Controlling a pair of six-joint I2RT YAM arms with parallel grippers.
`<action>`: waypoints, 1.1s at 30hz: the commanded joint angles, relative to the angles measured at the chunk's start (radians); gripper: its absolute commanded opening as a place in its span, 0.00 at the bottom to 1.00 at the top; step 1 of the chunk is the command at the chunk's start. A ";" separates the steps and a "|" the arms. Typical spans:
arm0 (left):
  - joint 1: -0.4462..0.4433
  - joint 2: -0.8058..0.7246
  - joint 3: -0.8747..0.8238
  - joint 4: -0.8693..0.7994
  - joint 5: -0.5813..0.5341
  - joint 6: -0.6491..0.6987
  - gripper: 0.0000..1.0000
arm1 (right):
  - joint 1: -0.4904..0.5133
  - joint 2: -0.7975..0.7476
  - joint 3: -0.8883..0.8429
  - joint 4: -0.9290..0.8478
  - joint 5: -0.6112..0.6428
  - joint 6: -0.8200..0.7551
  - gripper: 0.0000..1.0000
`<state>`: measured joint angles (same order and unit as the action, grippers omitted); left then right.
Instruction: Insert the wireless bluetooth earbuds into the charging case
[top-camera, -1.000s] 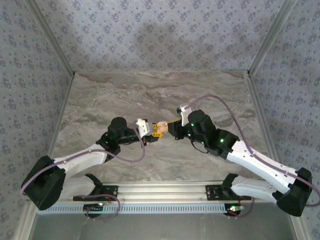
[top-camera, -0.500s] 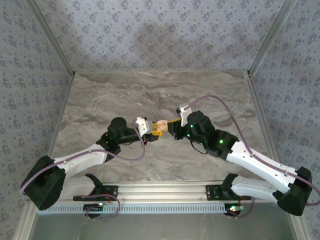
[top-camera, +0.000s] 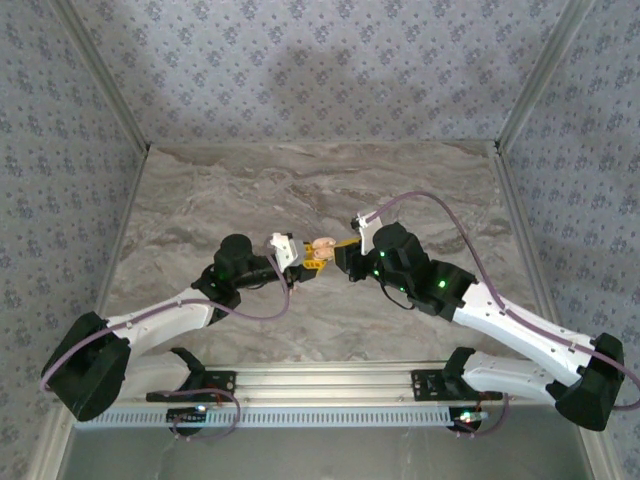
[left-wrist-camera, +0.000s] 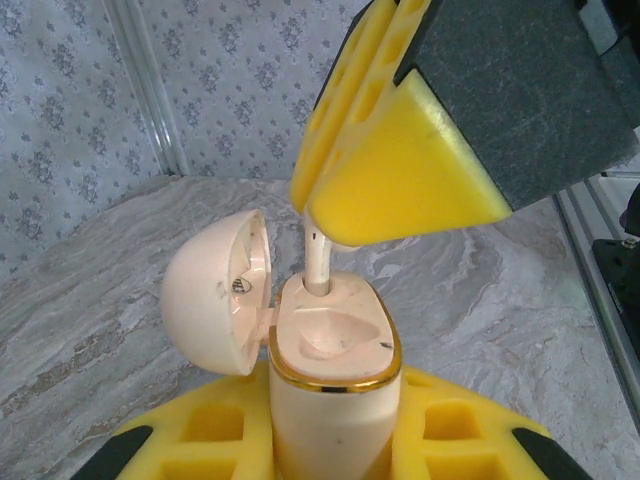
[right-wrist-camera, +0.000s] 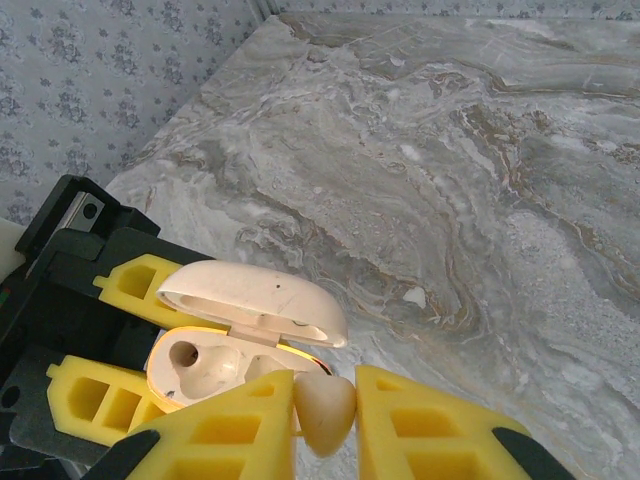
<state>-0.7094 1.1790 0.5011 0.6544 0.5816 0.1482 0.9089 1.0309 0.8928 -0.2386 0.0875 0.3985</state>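
Marble tabletop (left-wrist-camera: 90, 310); cream-white earbud (left-wrist-camera: 318, 262) stem stands in open gold-rimmed case (left-wrist-camera: 335, 420).

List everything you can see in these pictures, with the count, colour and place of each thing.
charging case: one, cream with a gold rim, lid open, held upright above the table
earbud: one, pale cream, stem reaching down into the open case
table: one, grey-brown marble pattern, under both arms
walls: grey-blue floral wallpaper, on three sides of the table
rail: one, silver metal, along the near edge
left arm: one, white and black, yellow-padded jaws shut on the charging case
right arm: one, white and black, yellow-padded jaws shut on the earbud
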 joint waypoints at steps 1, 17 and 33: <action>-0.010 -0.025 0.045 0.032 -0.003 0.018 0.13 | 0.018 0.022 0.023 -0.028 -0.031 -0.026 0.22; -0.022 -0.032 0.052 -0.012 -0.007 0.056 0.13 | 0.013 0.048 0.032 -0.045 -0.070 -0.002 0.26; -0.028 -0.027 0.048 -0.020 -0.012 0.062 0.13 | -0.001 0.016 0.040 -0.038 -0.072 0.005 0.36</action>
<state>-0.7288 1.1664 0.5098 0.5945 0.5602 0.2008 0.9062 1.0695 0.9058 -0.2653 0.0528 0.3992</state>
